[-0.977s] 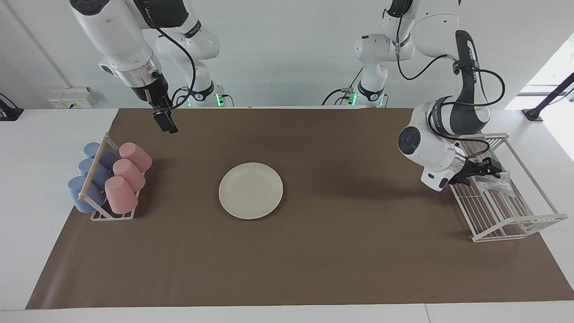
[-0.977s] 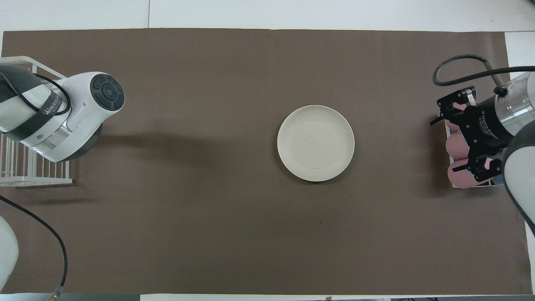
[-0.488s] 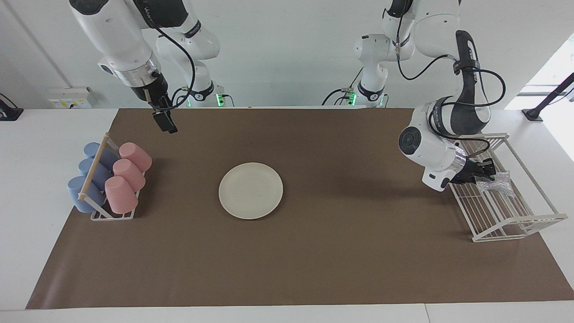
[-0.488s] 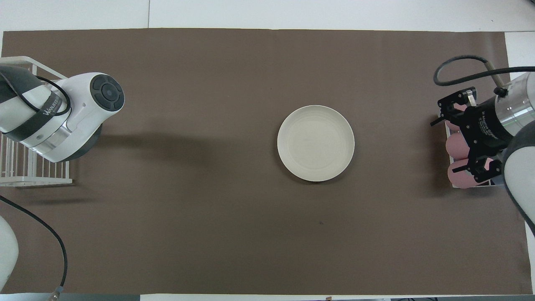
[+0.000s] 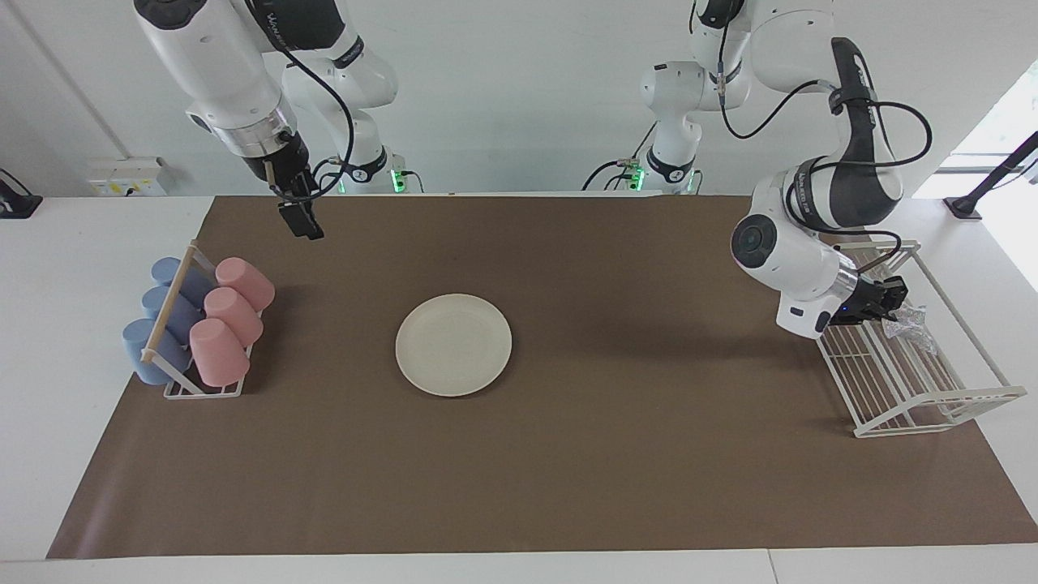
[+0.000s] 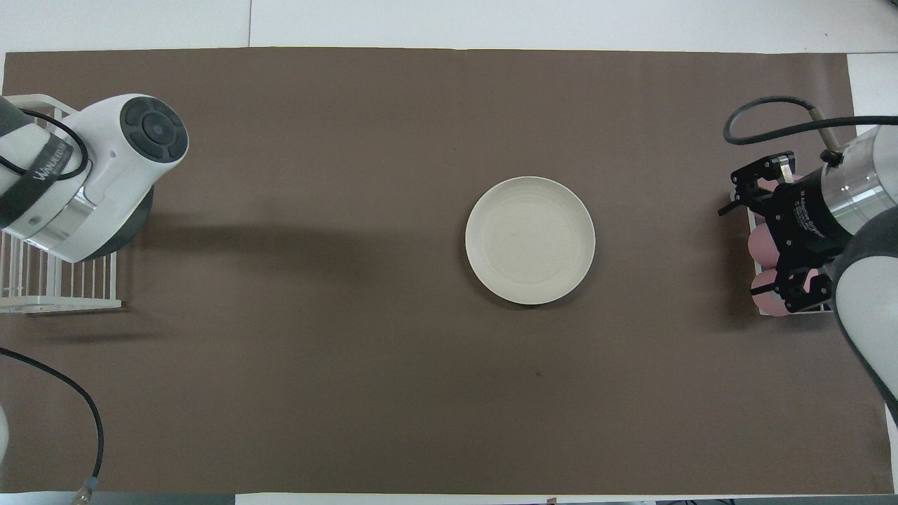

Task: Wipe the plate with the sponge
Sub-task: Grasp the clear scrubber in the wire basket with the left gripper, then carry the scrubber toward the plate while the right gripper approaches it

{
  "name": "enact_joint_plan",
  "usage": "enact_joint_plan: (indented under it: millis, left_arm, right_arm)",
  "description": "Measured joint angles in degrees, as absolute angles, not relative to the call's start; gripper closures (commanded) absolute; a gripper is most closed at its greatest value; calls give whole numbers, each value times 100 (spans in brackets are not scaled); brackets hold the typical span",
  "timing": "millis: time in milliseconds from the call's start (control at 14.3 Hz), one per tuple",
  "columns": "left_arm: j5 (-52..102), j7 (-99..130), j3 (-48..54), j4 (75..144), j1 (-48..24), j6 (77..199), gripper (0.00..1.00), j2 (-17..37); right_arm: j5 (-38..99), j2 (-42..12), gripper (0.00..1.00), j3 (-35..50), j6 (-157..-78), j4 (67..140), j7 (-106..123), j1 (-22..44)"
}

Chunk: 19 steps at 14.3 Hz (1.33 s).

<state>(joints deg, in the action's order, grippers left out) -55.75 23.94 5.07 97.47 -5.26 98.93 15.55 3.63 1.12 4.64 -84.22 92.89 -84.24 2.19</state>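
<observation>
In the facing view, the right hand (image 5: 308,227) hangs over the desk (image 5: 616,454) near the cup rack (image 5: 203,389), its opening unreadable. The plate (image 5: 453,345) lies mid-desk. The left hand (image 5: 892,304) grips the sponge (image 5: 912,328) above the wire rack (image 5: 916,389); overhead, the arm hides both.

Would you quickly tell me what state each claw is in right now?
Left claw: shut on the sponge, over the wire rack.
Right claw: open, holding nothing, waiting over the pink cups.
</observation>
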Motion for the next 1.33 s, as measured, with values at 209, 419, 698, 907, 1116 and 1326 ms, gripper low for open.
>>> enact_joint_plan:
  millis: [209, 419, 698, 907, 1116, 1326]
  left_arm:
    - [-4393, 2088, 536, 8891, -674, 9068, 100, 1446]
    - [-3110, 2041, 545, 8298, -824, 8474, 100, 1428]
    - [-1140, 2320, 451, 7852, -858, 8204, 100, 1422]
    - [111, 2864, 397, 7755, -838, 8204, 100, 1392]
    - [1564, 3027, 393, 7741, -612, 8224, 100, 1356]
    - [2691, 3028, 392, 7847, -389, 8380, 100, 1300]
  right_arm:
    - [366, 136, 0, 620, -8422, 9294, -8683, 223]
    - [373, 153, 0, 796, -8422, 9298, -8914, 234]
    - [388, 166, 0, 1092, -8444, 9298, -9357, 249]
    - [389, 181, 0, 1329, -8637, 9298, -9762, 262]
    - [564, 185, 0, 1670, -8944, 9310, -10468, 266]
    - [917, 218, 0, 1974, -9506, 9439, -11164, 342]
